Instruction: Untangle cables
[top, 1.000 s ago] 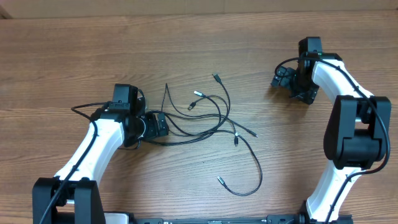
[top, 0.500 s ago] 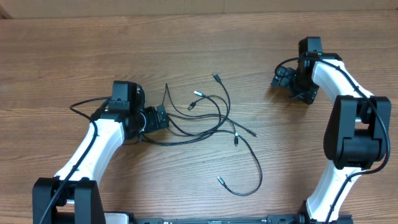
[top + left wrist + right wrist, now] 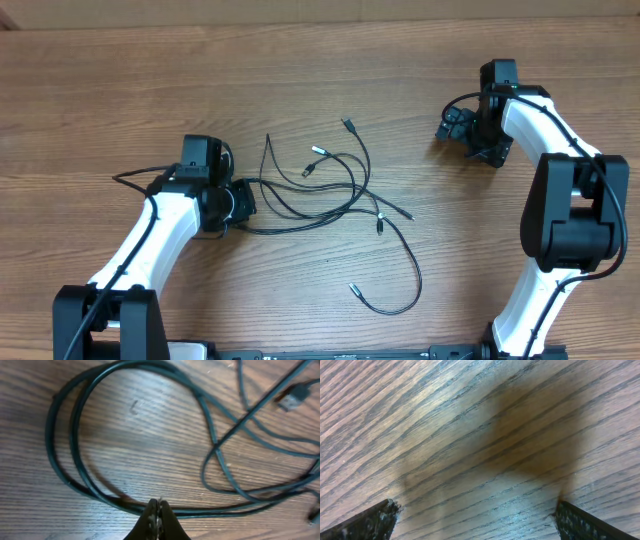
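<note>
The left end effector has just snapped from wide apart to pinched together, right at the left edge of the cables. In its wrist view the two fingertips meet over the near bend of a doubled black loop, so it looks to be shut above the strands rather than holding one. The tangle itself has hardly stirred. It lies mid-surface, loops crossing one another, silver-tipped plugs pointing far and right, and one long tail curling toward the near side. The right end effector has not budged. It hangs at the far right, well apart from the cords, jaws spread wide over bare wood. To my eye no cable is gripped so far and the untangling proper has yet to start. Once a strand is held, a pull to the left should tell whether that loop slides free or drags the whole knot along the surface.
</note>
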